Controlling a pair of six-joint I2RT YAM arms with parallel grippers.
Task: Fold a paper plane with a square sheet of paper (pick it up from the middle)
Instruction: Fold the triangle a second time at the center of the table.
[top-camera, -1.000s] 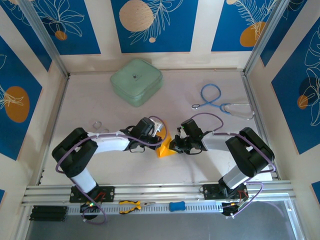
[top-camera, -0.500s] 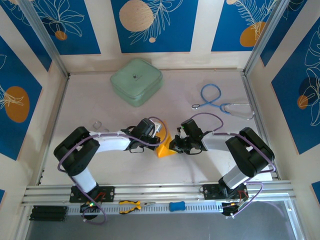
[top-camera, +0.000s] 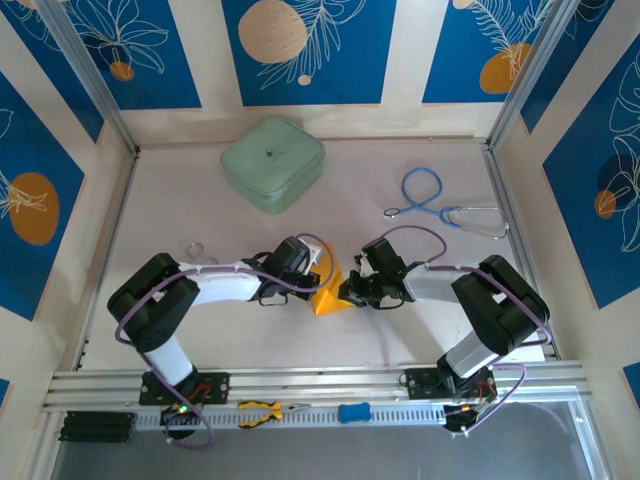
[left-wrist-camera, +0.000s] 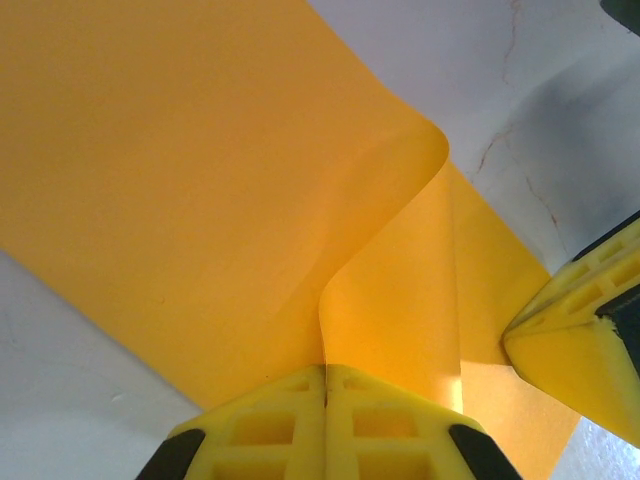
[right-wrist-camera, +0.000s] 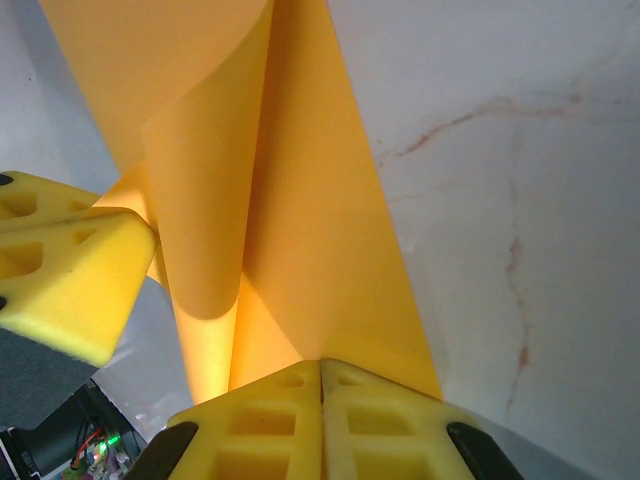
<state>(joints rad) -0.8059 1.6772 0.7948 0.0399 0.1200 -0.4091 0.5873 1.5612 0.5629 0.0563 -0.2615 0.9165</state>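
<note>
The square sheet of paper (top-camera: 329, 296), bright orange-yellow, is bent into a loose curved fold between the two grippers near the table's middle front. My left gripper (top-camera: 314, 283) is shut on one edge of it; in the left wrist view the sheet (left-wrist-camera: 200, 180) rises from between the closed yellow fingers (left-wrist-camera: 270, 420). My right gripper (top-camera: 349, 291) is shut and presses the sheet down on the table; in the right wrist view the sheet (right-wrist-camera: 300, 220) lies flat under its closed fingers (right-wrist-camera: 380, 415). The other gripper's yellow fingertip (right-wrist-camera: 60, 270) shows at the left there.
A mint-green rounded case (top-camera: 272, 163) sits at the back left. A blue stethoscope (top-camera: 440, 205) lies at the back right. Yellow-handled pliers (top-camera: 263, 410) and a blue object (top-camera: 353, 412) lie on the front rail. A small wire loop (top-camera: 194, 250) lies by the left arm.
</note>
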